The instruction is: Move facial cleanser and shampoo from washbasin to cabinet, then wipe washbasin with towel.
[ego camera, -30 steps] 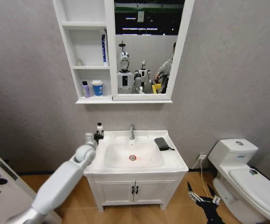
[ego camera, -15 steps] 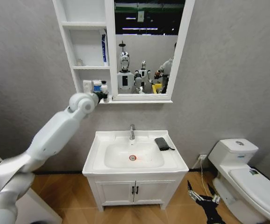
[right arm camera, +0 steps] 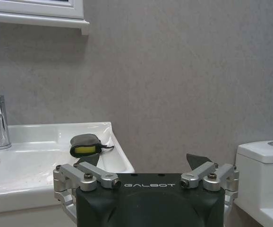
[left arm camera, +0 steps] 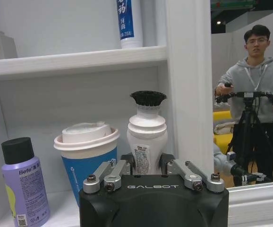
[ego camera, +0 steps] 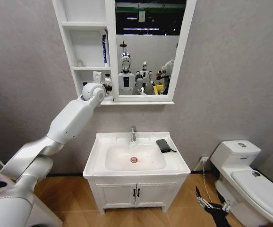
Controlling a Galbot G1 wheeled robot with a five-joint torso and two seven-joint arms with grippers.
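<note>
Left gripper (left arm camera: 147, 166) clamped on white black-capped pump bottle (left arm camera: 147, 137), at bottom shelf of white wall cabinet (ego camera: 107, 100), beside lilac bottle (left arm camera: 24, 187), probably already shelved. Right gripper (right arm camera: 146, 176) open, parked low. Dark folded towel (ego camera: 163, 145) untouched on white ceramic washbasin (ego camera: 174, 163); wiping left.

- Cabinet (ego camera: 87, 47) hangs on the wall above the washbasin (ego camera: 136, 158).
- Towel (ego camera: 163, 145) lies on the washbasin's right rim, right of the tap (ego camera: 133, 133).
- Toilet (ego camera: 250, 182) stands right of the washbasin.
</note>
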